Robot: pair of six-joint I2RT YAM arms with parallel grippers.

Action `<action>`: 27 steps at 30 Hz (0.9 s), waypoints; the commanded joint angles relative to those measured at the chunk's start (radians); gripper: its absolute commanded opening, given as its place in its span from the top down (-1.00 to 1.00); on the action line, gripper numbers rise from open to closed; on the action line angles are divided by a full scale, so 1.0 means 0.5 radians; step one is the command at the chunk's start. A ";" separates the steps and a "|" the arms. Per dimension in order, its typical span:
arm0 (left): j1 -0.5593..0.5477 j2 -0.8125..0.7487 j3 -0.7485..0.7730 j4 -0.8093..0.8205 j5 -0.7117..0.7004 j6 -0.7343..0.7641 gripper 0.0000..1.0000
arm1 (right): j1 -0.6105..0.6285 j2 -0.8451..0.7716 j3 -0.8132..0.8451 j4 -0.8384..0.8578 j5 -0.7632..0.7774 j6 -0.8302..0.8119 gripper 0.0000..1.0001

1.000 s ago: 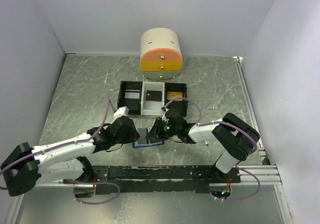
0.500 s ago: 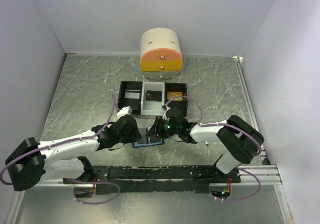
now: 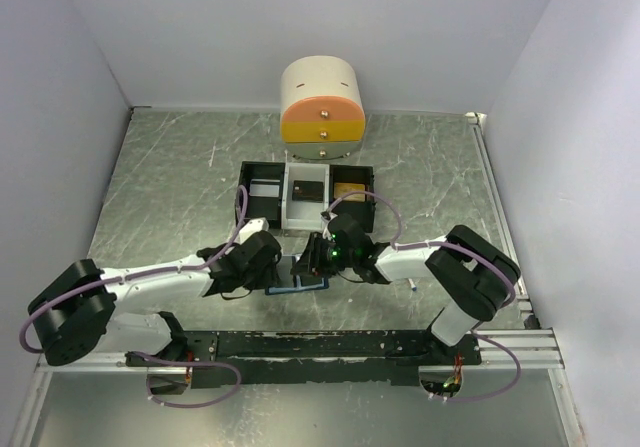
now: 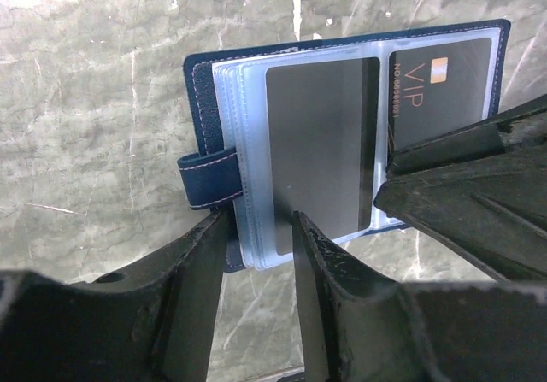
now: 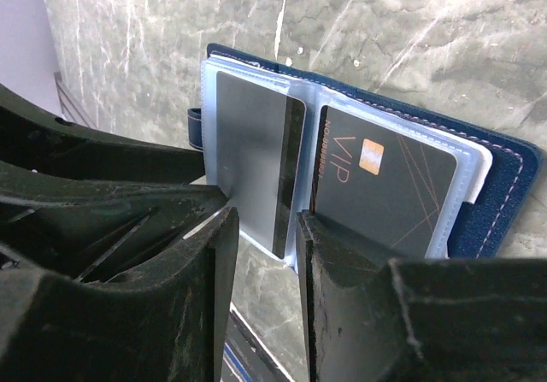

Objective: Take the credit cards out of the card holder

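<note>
The card holder (image 3: 298, 285) lies open on the table, with a dark blue cover (image 4: 205, 83) and clear sleeves. One of the credit cards, plain dark grey (image 4: 320, 134) (image 5: 252, 143), sits in the left page. A black VIP card (image 4: 440, 83) (image 5: 385, 185) sits in the right page. My left gripper (image 4: 261, 220) (image 3: 275, 267) is open, its tips straddling the sleeves' near corner beside the clasp tab (image 4: 205, 181). My right gripper (image 5: 263, 220) (image 3: 312, 262) is open too, its tips straddling the grey card's striped edge, with one finger on the VIP page.
A black-and-white three-compartment tray (image 3: 258, 182) stands just beyond the wallet. Behind it is a round cream, orange and yellow drawer unit (image 3: 322, 110). Walls close in the left, right and back. A black rail (image 3: 330, 345) runs along the near edge.
My left arm has swung right, bringing its gripper closer onto the wallet with its jaws slightly narrower. The right gripper has opened a little and stayed in place. The wallet has not moved.
</note>
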 commanded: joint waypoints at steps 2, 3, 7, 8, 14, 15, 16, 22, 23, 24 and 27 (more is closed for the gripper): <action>-0.016 0.070 0.069 -0.031 -0.009 0.039 0.11 | -0.003 0.007 0.000 -0.014 0.071 0.006 0.33; -0.017 0.076 0.063 -0.024 -0.006 0.039 0.12 | -0.004 0.011 0.001 -0.026 0.078 0.009 0.33; -0.019 0.099 0.048 -0.027 -0.004 0.039 0.18 | -0.002 0.044 -0.003 -0.013 0.063 0.024 0.37; -0.022 0.103 0.045 -0.032 -0.007 0.036 0.19 | -0.004 0.054 -0.007 0.008 0.048 0.030 0.39; -0.023 0.103 0.022 -0.016 0.004 0.024 0.23 | -0.003 0.115 0.003 0.061 0.005 0.044 0.45; -0.025 0.104 0.022 -0.013 0.009 0.024 0.24 | -0.004 0.121 0.006 0.061 0.008 0.046 0.46; -0.025 0.105 0.022 -0.011 0.011 0.026 0.24 | -0.005 0.127 0.006 0.064 0.008 0.051 0.47; -0.034 0.138 0.042 -0.012 0.020 0.041 0.29 | -0.004 0.147 -0.018 0.128 0.001 0.103 0.56; -0.037 0.143 0.043 -0.010 0.018 0.041 0.29 | -0.004 0.151 -0.028 0.156 -0.014 0.120 0.58; -0.041 0.145 0.043 -0.008 0.019 0.040 0.30 | -0.005 0.165 -0.037 0.187 -0.031 0.142 0.60; -0.046 0.146 0.049 -0.009 0.020 0.038 0.31 | -0.004 0.193 -0.054 0.264 -0.061 0.186 0.63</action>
